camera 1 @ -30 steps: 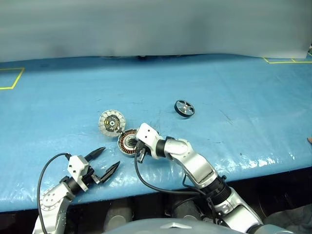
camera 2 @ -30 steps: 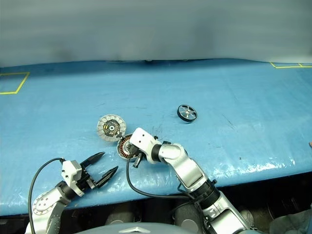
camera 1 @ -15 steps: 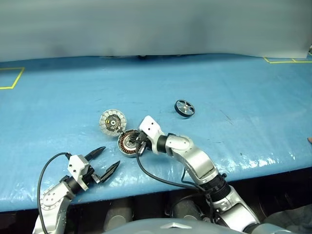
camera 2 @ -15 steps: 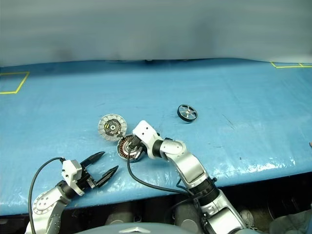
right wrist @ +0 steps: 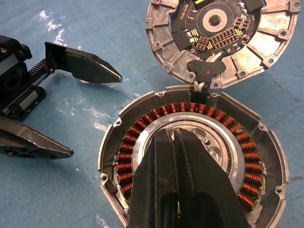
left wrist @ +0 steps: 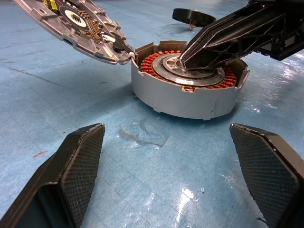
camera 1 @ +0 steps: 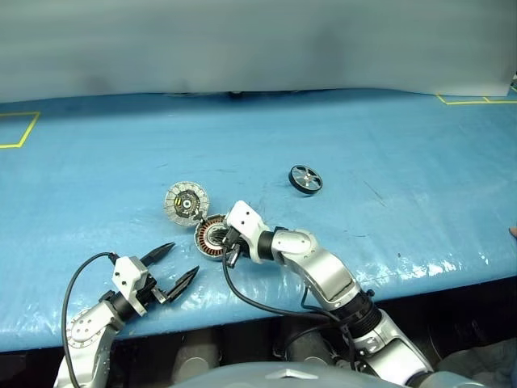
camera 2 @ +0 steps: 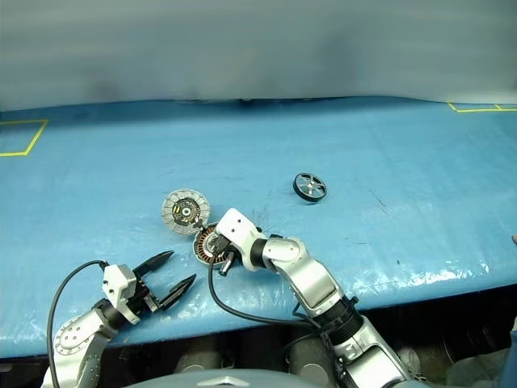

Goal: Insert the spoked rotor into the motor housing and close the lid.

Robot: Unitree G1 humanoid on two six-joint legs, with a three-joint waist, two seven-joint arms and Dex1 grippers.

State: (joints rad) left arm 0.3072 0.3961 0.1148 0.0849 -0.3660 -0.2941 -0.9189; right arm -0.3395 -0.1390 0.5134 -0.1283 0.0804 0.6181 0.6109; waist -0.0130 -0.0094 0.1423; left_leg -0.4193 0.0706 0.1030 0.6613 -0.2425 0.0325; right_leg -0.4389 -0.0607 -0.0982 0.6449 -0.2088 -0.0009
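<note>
We have inserted nothing: the spoked rotor point(camera 1: 305, 179) lies apart, the motor housing point(right wrist: 192, 159) seems empty, the lid point(right wrist: 219, 33) open, our right gripper point(right wrist: 176, 156) pressed together over it, left gripper point(camera 1: 173, 264) spread wide.

Right tool point(right wrist: 178, 142) over the motor housing point(camera 1: 212, 238) centre, lid point(camera 1: 186, 201) propped alongside; open table point(camera 1: 388, 145) elsewhere.

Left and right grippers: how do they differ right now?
The left gripper has its fingers spread wide, hovering empty over the blue table, short of the motor housing. The right gripper has its fingers pressed shut together, their tips over the housing's hollow centre, inside the copper windings. Both point toward the housing; neither holds the spoked rotor, which lies apart.
</note>
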